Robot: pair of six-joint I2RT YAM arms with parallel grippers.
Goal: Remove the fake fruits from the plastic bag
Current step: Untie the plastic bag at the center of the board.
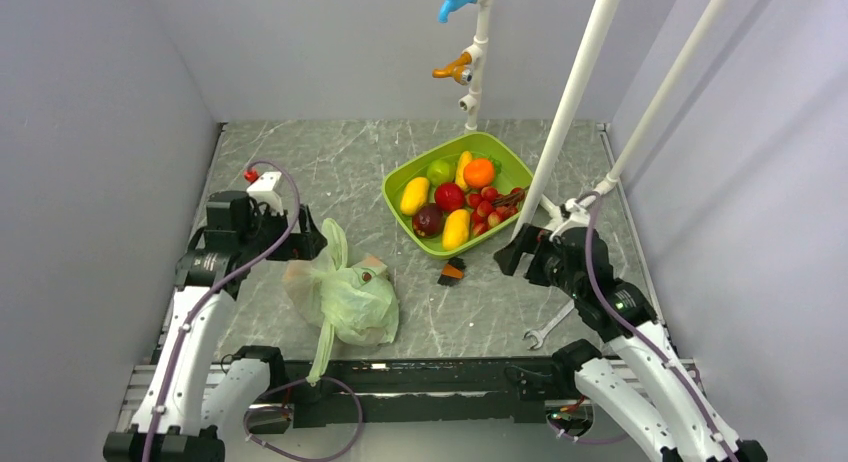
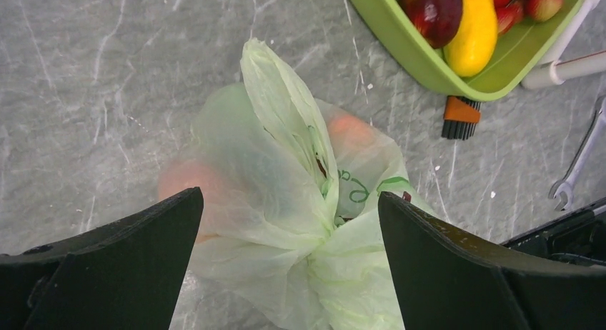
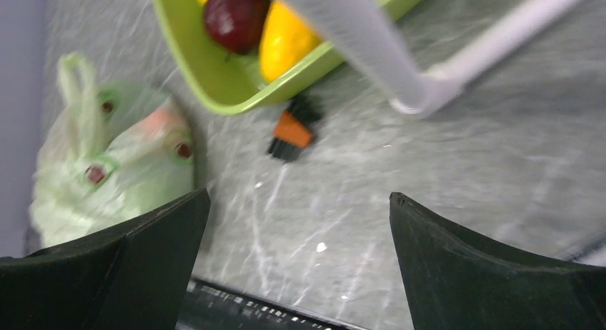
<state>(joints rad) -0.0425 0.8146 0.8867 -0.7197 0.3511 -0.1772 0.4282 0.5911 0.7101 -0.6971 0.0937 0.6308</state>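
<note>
By my judgement the task is barely begun. On the grey marbled table, at 8 o'clock in the overhead view, lies the thin, wrinkled, translucent pale-green plastic bag, bunched at its neck. The fake fruits are inside, peach-pink rounds blurred by the film; I see none loose beside it. At 1 o'clock a lime-green oval plastic tray holds yellow, red, orange and green toy fruits. My left gripper hovers over the bag, jaws spread wide and empty. My right gripper, equally wide and empty, hangs at 3 o'clock.

Grey marbled tabletop; plain pale-grey walls on three sides; white poles slanting at right; even light.
</note>
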